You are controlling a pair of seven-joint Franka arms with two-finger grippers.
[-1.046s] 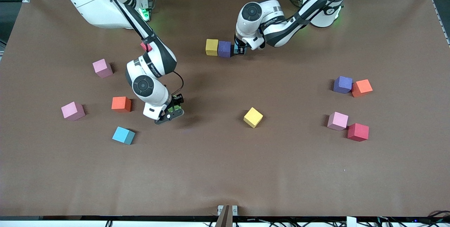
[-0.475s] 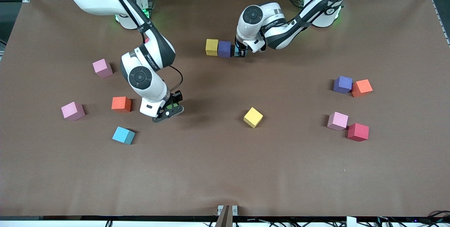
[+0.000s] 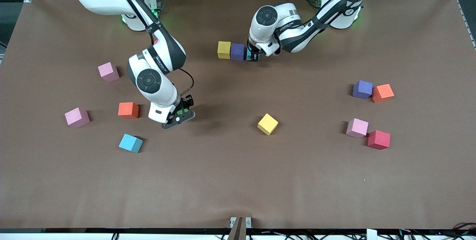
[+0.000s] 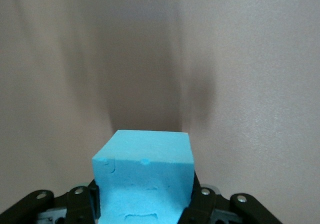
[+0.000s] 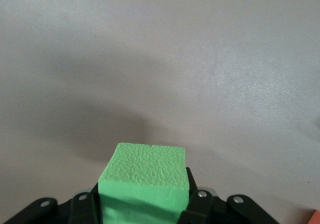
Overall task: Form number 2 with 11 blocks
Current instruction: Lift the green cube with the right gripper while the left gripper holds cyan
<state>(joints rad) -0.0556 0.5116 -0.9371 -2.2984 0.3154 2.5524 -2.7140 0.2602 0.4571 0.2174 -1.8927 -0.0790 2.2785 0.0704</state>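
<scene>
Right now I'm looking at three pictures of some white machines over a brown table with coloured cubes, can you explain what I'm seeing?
These are two robot arms with two-finger grippers. The wide picture looks down from across the brown table; the two close-ups come from cameras on each wrist. The left gripper is shut on a light blue block, beside a yellow block and purple block set in a row. The right gripper is shut on a green block. Other loose blocks lie scattered around.

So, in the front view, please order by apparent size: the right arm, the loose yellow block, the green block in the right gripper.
1. Right arm, by far the largest.
2. Yellow block, whole cube visible.
3. Green block, mostly hidden by the right gripper shut on it; probably the same true size as the yellow block.
</scene>
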